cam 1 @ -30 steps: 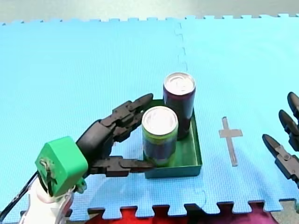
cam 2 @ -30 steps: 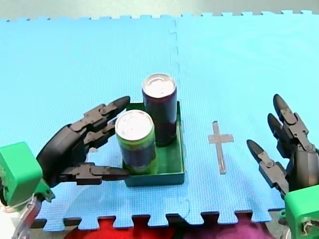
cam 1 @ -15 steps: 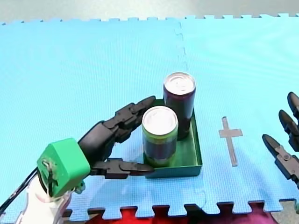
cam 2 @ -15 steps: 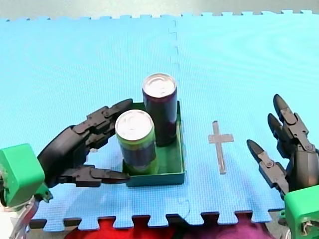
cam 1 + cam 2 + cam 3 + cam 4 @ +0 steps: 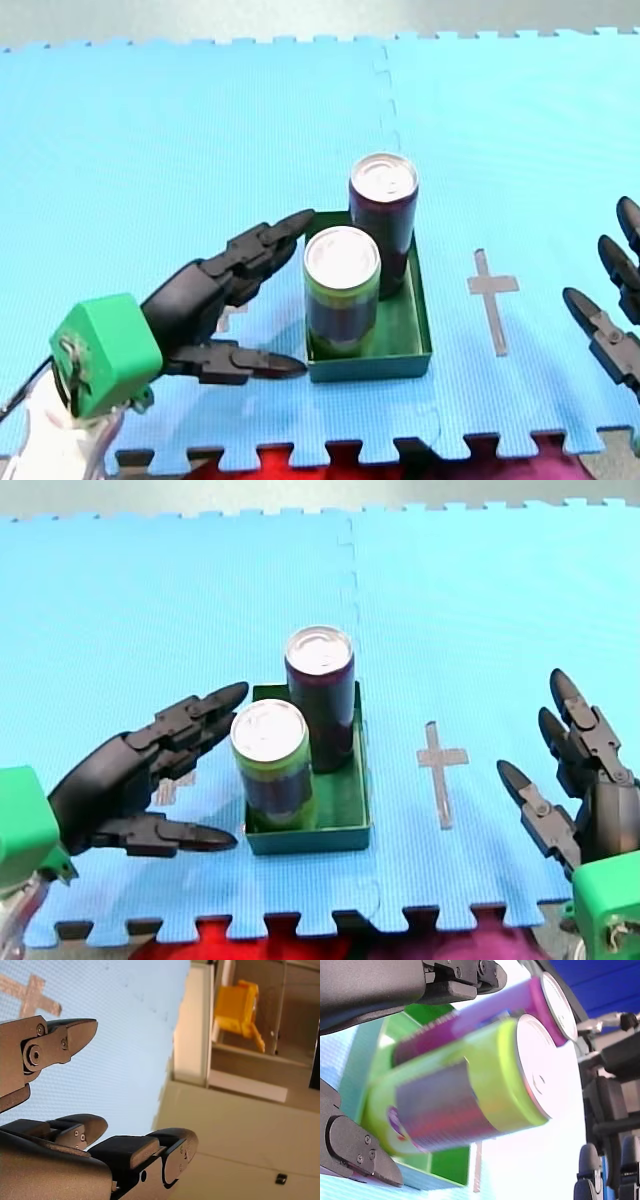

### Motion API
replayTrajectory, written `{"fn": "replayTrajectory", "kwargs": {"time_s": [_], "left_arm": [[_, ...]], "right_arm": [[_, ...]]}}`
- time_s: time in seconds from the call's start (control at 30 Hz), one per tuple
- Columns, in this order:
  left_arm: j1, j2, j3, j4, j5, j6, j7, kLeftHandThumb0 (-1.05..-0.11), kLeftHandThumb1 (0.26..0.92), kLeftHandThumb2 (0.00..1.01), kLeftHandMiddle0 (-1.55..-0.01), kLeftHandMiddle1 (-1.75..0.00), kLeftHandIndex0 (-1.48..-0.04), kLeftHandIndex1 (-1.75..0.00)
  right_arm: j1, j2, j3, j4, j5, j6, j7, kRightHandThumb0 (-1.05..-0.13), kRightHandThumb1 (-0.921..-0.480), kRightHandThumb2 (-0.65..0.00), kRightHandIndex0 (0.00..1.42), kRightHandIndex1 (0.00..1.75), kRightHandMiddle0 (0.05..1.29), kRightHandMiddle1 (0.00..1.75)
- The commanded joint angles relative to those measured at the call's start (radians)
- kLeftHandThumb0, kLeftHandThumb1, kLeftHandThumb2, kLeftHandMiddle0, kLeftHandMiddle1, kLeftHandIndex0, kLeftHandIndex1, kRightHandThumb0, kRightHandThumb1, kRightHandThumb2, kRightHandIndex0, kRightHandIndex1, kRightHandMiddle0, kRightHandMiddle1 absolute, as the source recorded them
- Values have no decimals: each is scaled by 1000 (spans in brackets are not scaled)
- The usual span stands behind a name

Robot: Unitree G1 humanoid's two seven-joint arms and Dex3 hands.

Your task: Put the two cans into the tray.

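Two cans stand upright in the small green tray. The purple can is at the tray's far end. The green-and-purple can is at its near end, seen close in the second wrist view as the green can, with the purple can behind it. My left hand is just left of the tray, a small gap away from the green can, holding nothing. My right hand is at the mat's right edge, well away from the tray, holding nothing.
A blue foam puzzle mat covers the work surface. A grey tape cross lies on it right of the tray. The mat's near edge borders red and purple patches.
My left hand has drawn back to the left, away from the green can and off the tray's edge. Both cans and my right hand have stayed put.
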Motion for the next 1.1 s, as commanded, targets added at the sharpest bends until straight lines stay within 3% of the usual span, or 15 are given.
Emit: {"fn": "replayTrajectory", "kwargs": {"time_s": [0.0, 0.27, 0.43, 0.63, 0.73, 0.87, 0.97, 1.07], "left_arm": [[-3, 18, 16, 13, 2, -4, 10, -966, 712, 5, -38, 0, -99, 0], [-12, 33, 63, 54, 23, 26, 107, -963, 701, 0, -46, -6, -102, -2], [-39, 20, 83, 134, 13, -27, 129, -967, 692, 0, -72, -17, -108, -4], [-44, 4, 95, 146, 7, -56, 148, -964, 683, 0, -125, -37, -126, -8], [-44, -9, 105, 146, 3, -56, 174, -962, 682, 0, -173, -53, -148, -15], [-46, -37, 123, 155, -14, -48, 212, -954, 679, 0, -282, -90, -223, -38], [-54, -59, 132, 177, -20, -60, 234, -937, 674, 0, -404, -84, -303, -29], [-68, -75, 132, 204, -15, -79, 250, -925, 669, 0, -461, -75, -354, -30]], "right_arm": [[-1, -7, -5, 2, 4, -7, 1, -1048, -921, -44, 480, 0, 402, 0], [2, -11, -7, 7, 7, -16, 9, -1048, -921, -44, 479, 0, 402, 1], [0, -13, -7, 14, 12, -18, 21, -1048, -921, -40, 480, 1, 402, 1], [-14, -10, -4, 30, 7, -21, 21, -1048, -919, -33, 486, 4, 406, 3], [-20, -10, -1, 34, -5, -17, 14, -1010, -835, -3, 498, 8, 437, 13], [-15, -15, 8, 22, -1, -2, 31, -948, -777, 0, 507, 8, 469, 18], [-15, -12, 13, 15, 7, 10, 43, -889, -744, 0, 530, 15, 514, 27], [-23, -12, 23, 12, 1, 24, 50, -852, -734, 0, 548, 18, 541, 26]]}}
